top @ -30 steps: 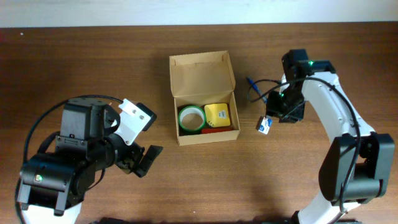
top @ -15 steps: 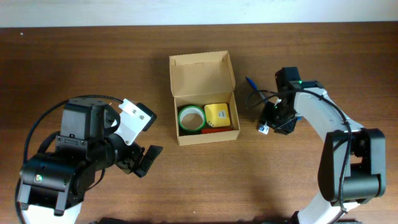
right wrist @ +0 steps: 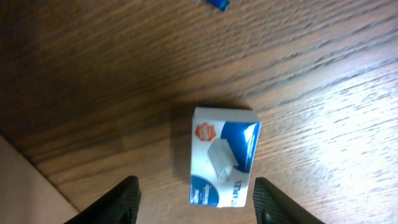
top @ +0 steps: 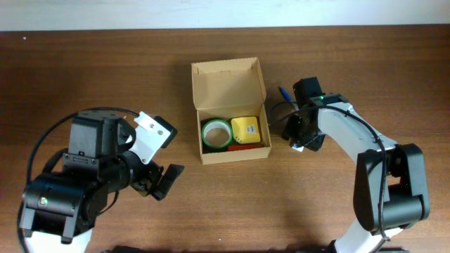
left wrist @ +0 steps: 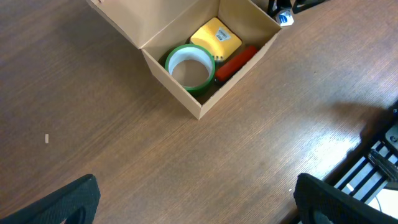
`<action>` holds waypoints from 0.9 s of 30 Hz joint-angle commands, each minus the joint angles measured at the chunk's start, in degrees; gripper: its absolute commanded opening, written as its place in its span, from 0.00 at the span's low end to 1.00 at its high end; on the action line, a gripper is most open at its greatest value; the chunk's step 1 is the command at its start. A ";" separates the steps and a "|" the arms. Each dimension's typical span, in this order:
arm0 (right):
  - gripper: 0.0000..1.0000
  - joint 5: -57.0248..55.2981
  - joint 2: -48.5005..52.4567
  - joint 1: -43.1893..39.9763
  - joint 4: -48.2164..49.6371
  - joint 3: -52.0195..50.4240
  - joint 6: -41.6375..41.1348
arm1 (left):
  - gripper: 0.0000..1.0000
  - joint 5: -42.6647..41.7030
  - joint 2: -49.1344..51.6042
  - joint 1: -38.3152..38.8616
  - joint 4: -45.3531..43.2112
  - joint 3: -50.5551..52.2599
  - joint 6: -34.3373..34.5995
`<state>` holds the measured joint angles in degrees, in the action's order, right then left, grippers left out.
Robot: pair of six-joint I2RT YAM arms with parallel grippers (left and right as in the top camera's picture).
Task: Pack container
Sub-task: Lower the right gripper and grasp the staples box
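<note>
- Two arms stand at a wooden table (top: 84,63), one on each side of a cardboard box (top: 226,84) that sits near the middle of it.
- The box is open. Its flap lid is swung up and back on the far side, away from the arms' bases.
- Three things lie inside, all in the near half. A green tape (top: 216,133) is on the left and a yellow pack (top: 246,128) is just beside it on the right. A red item (top: 247,147) lies along the near wall, partly under the yellow pack.
- The left gripper (left wrist: 196,190) has its jaws spread as wide as they go and holds nothing. It hangs over bare table to the near left of the box, well apart from it.
- The right gripper (right wrist: 194,182) hovers to the right of the box with its jaws apart, gripping nothing.
- A small blue and white packet (right wrist: 222,158) lies flat on the table between the right fingers (right wrist: 121,199). Wood shows on both sides of it, so neither finger touches it.
- The packet is near the box's right wall but not against it.
- A blue pen (top: 283,93) lies on the table beyond the right gripper, near the box's far right corner. Most of it is in plain view.
</note>
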<state>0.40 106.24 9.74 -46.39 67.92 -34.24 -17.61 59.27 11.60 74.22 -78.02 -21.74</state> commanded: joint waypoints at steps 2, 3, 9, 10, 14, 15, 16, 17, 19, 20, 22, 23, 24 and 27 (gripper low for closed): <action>0.64 -3.52 -0.72 0.07 0.81 -0.59 -0.61 | 1.00 -0.20 0.02 -0.26 0.00 -0.79 -1.09; 0.64 -3.74 -0.72 0.07 0.92 -0.59 -0.55 | 1.00 -0.17 0.02 -0.26 0.00 -0.79 -1.09; 0.68 -3.87 0.70 0.04 1.90 -0.63 -0.11 | 1.00 -0.20 0.02 -0.26 0.00 -0.79 -1.09; 0.68 -3.89 0.98 0.04 1.88 -0.63 -0.09 | 0.99 -0.20 0.02 -0.26 0.00 -0.79 -1.09; 0.68 -3.89 1.14 0.04 2.32 -0.63 0.57 | 1.00 -0.20 0.02 -0.26 0.00 -0.79 -1.09; 0.68 -3.91 1.18 0.04 2.49 -0.66 0.81 | 1.00 -0.17 0.02 -0.26 0.00 -0.79 -1.09; 0.68 -3.89 1.25 0.04 2.54 -0.66 0.81 | 1.00 -0.20 0.02 -0.26 0.00 -0.79 -1.09; 0.68 -3.89 1.29 0.04 2.54 -0.66 0.81 | 0.99 -0.20 0.02 -0.26 0.00 -0.79 -1.09; 0.68 -3.89 1.29 0.00 2.82 -0.66 0.96 | 1.00 -0.20 0.02 -0.26 0.00 -0.79 -1.09; 0.68 -3.89 1.31 0.00 3.15 -0.66 1.01 | 1.00 -0.20 0.02 -0.26 0.00 -0.79 -1.09; 0.68 -3.80 1.46 0.00 3.78 -0.66 1.31 | 1.00 -0.20 0.02 -0.26 0.00 -0.79 -1.09; 0.68 -3.67 1.64 0.00 3.98 -0.66 1.44 | 1.00 -0.17 0.02 -0.26 0.00 -0.79 -1.09; 0.68 -3.63 1.88 0.00 4.02 -0.66 1.42 | 1.00 -0.20 0.02 -0.26 0.00 -0.79 -1.09; 0.68 -3.19 2.60 0.00 4.07 -0.66 1.92 | 1.00 -0.20 0.02 -0.26 0.00 -0.79 -1.09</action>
<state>-2.15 107.15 9.74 -42.54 67.68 -33.12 -17.61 59.27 11.60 74.22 -78.02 -21.74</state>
